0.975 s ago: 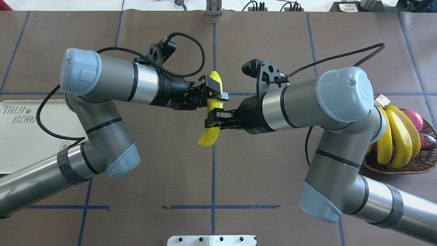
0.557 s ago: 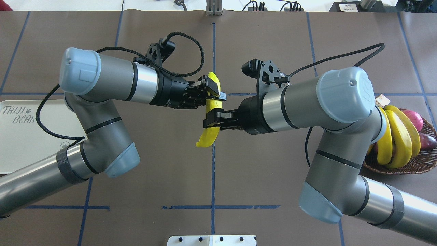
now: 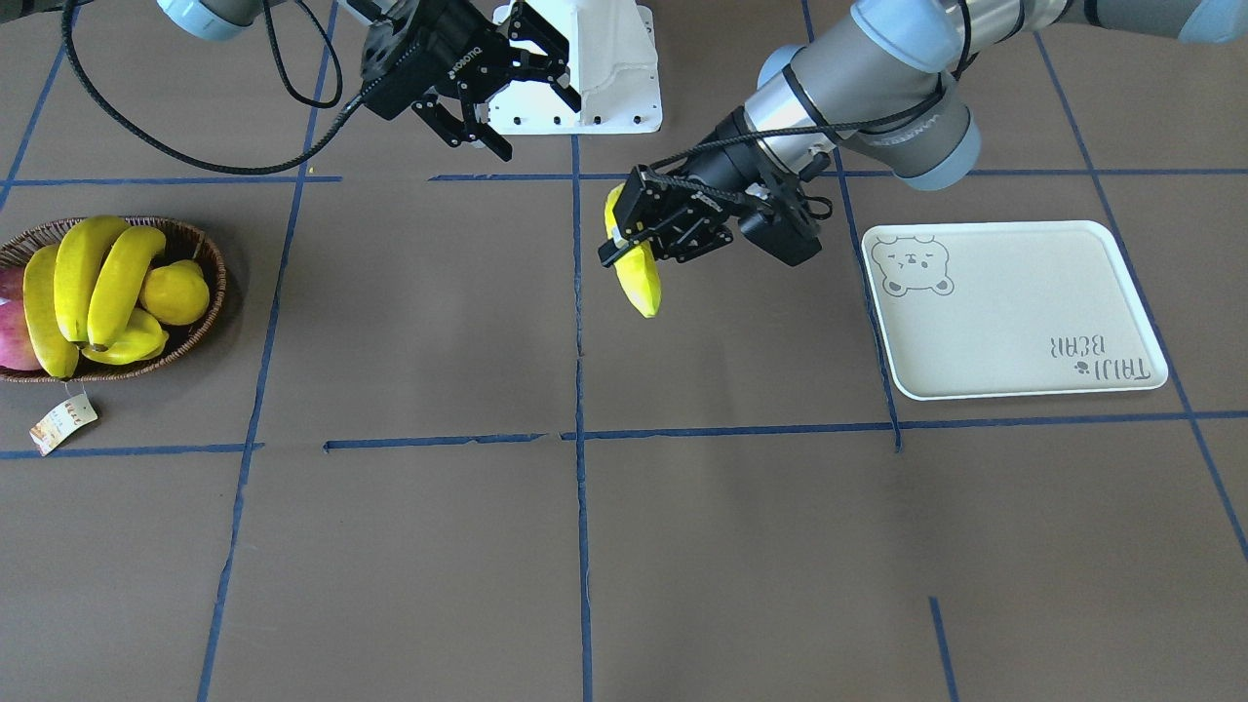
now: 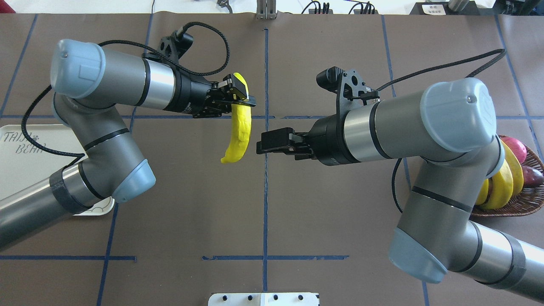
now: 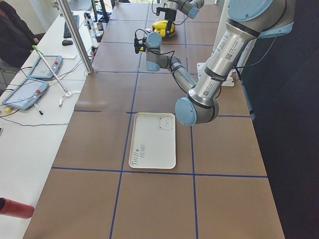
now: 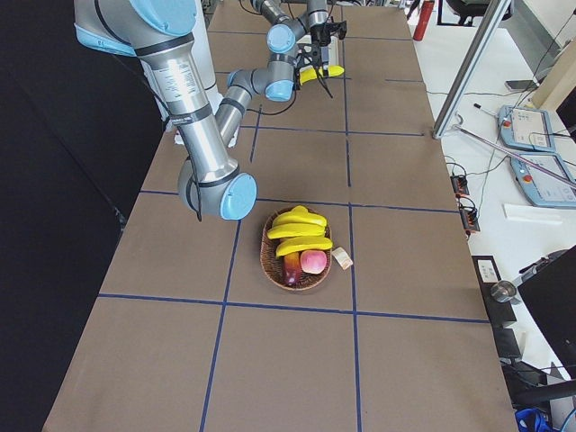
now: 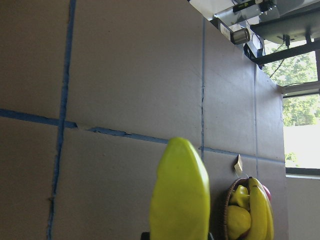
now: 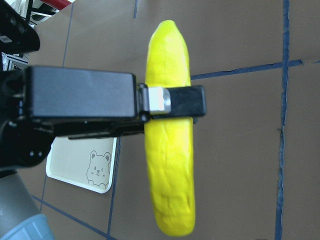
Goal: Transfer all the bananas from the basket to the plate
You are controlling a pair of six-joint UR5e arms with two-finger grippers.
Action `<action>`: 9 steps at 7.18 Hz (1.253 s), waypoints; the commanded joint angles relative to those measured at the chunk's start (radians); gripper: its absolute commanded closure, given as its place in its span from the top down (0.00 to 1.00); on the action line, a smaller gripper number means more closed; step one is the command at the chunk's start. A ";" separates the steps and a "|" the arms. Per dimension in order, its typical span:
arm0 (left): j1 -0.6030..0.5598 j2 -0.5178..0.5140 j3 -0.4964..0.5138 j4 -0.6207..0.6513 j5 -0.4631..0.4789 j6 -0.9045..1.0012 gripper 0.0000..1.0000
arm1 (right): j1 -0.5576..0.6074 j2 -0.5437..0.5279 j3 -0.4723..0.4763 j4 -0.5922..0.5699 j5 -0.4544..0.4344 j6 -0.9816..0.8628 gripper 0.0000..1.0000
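Mid-transfer: the left gripper (image 4: 241,97) clamps a banana (image 4: 239,131) in the air over mid-table; the right gripper (image 3: 541,130) stands wide and empty. More bananas (image 3: 97,278) lie in the basket (image 3: 217,283). Next should come a carry to the plate (image 3: 1024,322).

Bright, even light fills every view but the dimmer left wrist view; shadows on the table (image 4: 297,204) are faint and soft. In the left wrist view the banana (image 7: 180,195) is blurred, close against the lens, and up right of the banana a window (image 7: 302,150) burns out white.
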 commanded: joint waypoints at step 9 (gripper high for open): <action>-0.236 0.673 -0.037 0.317 0.097 0.565 0.00 | 0.155 -0.197 0.064 -0.213 0.002 -0.019 1.00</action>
